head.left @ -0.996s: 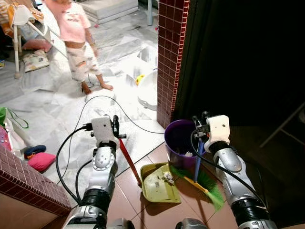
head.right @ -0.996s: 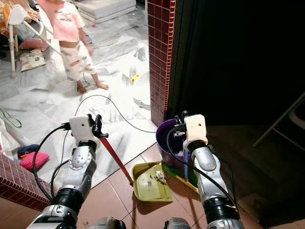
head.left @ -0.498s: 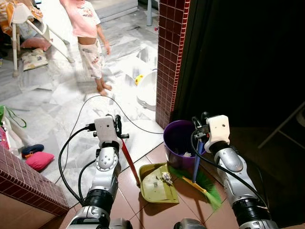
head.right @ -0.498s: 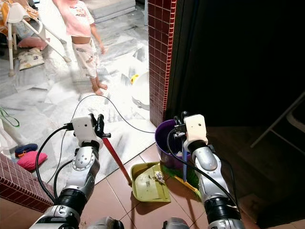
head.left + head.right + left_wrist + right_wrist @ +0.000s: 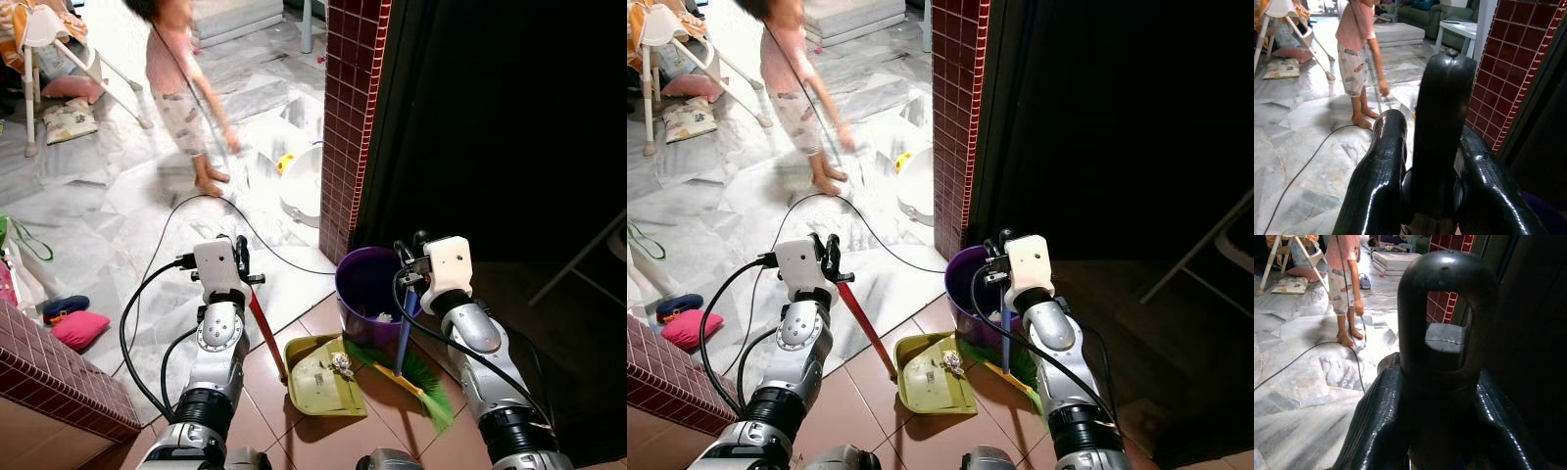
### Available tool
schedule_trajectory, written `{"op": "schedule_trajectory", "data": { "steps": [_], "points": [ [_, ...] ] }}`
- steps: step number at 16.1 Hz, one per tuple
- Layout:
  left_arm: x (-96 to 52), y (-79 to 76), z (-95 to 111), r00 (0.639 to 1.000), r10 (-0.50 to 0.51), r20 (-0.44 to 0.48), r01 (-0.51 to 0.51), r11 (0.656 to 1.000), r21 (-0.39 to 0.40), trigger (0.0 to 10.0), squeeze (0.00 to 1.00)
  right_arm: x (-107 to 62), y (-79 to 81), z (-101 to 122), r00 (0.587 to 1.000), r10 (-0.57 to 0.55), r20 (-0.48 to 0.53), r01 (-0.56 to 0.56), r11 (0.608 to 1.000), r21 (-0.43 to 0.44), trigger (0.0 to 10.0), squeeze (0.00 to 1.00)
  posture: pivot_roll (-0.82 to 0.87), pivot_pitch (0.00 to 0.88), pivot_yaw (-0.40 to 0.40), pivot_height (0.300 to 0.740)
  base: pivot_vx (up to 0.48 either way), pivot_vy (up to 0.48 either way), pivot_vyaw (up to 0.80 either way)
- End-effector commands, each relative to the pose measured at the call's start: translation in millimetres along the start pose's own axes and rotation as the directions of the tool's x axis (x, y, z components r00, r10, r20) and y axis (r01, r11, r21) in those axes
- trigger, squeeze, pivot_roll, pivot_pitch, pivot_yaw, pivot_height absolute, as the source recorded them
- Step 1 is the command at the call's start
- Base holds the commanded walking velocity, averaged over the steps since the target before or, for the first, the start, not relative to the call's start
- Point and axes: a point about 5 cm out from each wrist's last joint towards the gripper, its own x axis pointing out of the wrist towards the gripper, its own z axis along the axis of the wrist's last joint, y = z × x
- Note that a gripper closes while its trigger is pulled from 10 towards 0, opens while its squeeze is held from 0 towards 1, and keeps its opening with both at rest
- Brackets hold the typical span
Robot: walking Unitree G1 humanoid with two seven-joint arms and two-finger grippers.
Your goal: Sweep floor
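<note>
Person [image 5: 186, 88] stepped nearer brick pillar [image 5: 348, 117], still well away from dustpan [image 5: 318, 377].

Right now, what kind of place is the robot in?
Probably a family home, at a doorway to a living room. You can see a marble floor, a sofa, a high chair and a person standing barefoot, beside a brick pillar.

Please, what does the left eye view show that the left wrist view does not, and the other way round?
Left eye view, not wrist: the yellow-green dustpan, the purple bucket, the green broom in the right gripper. Left wrist view, not eye: a green sofa far behind. Both: the left gripper shut on the dustpan handle, the person, the black cable, the red brick pillar.
</note>
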Motion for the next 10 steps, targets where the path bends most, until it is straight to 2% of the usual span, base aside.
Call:
{"op": "schedule_trajectory", "data": {
  "steps": [1, 6, 10],
  "points": [
    [-7.8, 3.6, -17.6, 0.996, 0.006, -0.086, -0.005, 1.000, 0.021, 10.0, 0.00, -0.6, 5.3, -3.0, 1.000, 0.009, -0.016, -0.009, 0.999, 0.034, 10.0, 0.00, -0.16, 0.000, 0.029, 0.740, 0.000, 0.000, 0.00],
    [-8.1, 4.5, -18.8, 0.995, -0.007, -0.097, 0.012, 0.999, 0.053, 10.0, 0.00, -0.9, 9.3, -3.7, 1.000, 0.009, -0.014, -0.008, 0.999, 0.048, 10.0, 0.00, -0.16, 0.000, 0.034, 0.740, 0.000, 0.000, 0.00],
    [-8.2, 4.2, -17.2, 0.995, -0.018, -0.094, 0.031, 0.991, 0.133, 10.0, 0.00, -1.1, 13.4, -5.4, 1.000, -0.004, -0.013, 0.005, 0.998, 0.069, 10.0, 0.00, -0.15, 0.000, 0.053, 0.740, 0.000, 0.000, 0.00]
  ]
}}
